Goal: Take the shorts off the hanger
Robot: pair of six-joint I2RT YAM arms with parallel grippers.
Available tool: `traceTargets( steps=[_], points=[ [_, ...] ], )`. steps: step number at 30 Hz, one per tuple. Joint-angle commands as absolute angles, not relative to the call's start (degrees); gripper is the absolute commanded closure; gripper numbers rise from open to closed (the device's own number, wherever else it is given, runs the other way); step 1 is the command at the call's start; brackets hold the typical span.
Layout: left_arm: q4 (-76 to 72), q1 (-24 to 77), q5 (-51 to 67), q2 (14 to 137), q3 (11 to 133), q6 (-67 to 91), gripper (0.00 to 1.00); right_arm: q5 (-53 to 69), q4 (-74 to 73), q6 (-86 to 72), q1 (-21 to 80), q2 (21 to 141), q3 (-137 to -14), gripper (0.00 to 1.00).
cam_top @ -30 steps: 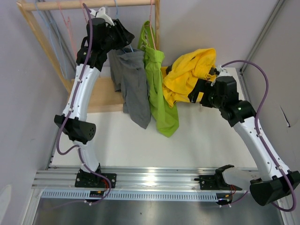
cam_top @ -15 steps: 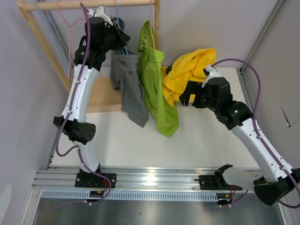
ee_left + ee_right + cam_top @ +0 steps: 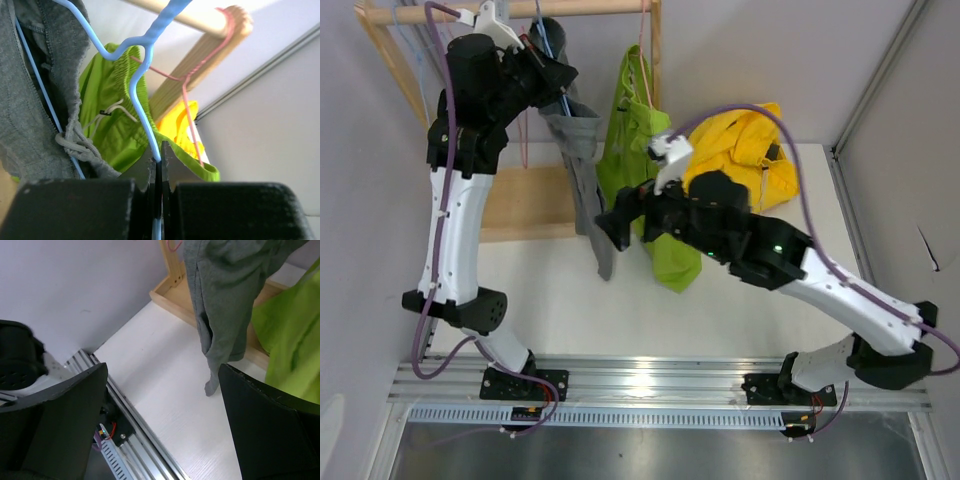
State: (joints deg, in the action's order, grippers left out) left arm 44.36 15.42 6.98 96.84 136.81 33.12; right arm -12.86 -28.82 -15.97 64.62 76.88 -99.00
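I judge it partly done; the yellow shorts (image 3: 740, 160) look heaped on the bench (image 3: 580, 320), while the grey shorts (image 3: 582, 170) and lime shorts (image 3: 630, 140) hang from the rail; my left gripper (image 3: 158, 165) has its jaws pinched on the blue hanger (image 3: 141, 75); the right gripper (image 3: 162, 367) holds its jaws wide beside the grey pair.

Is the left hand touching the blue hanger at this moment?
Touching. The left wrist view shows the left hand shut on the blue hanger: its wire runs down between the two closed fingers with no gap visible.
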Motion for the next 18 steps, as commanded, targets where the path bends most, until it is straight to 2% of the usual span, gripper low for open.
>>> traceTargets(
  steps=[1,6,15,16,17,18],
  points=[
    [40.5,15.6,8.7,92.0,137.2,33.2,1.00,-16.8,-26.7,-14.0,66.0,84.4,-102.4,0.01],
    [42.6,15.6,9.6,89.4,136.2,32.7,1.00,-18.2,-27.2,-13.2,67.1,91.1,-107.7,0.01],
    [42.1,15.6,9.8,80.2,125.5,32.4,1.00,-24.4,-20.3,-12.2,67.4,97.6,-110.4,0.01],
    [42.1,15.6,9.8,79.8,125.2,32.3,1.00,-24.8,-19.6,-12.0,67.5,97.8,-110.1,0.07],
    [42.1,15.6,9.8,79.0,124.3,32.3,1.00,-25.0,-18.4,-12.1,67.8,98.0,-109.6,0.22],
    [42.1,15.6,9.8,78.6,124.0,32.3,1.00,-25.5,-17.9,-12.1,68.0,97.7,-107.8,0.45]
  ],
)
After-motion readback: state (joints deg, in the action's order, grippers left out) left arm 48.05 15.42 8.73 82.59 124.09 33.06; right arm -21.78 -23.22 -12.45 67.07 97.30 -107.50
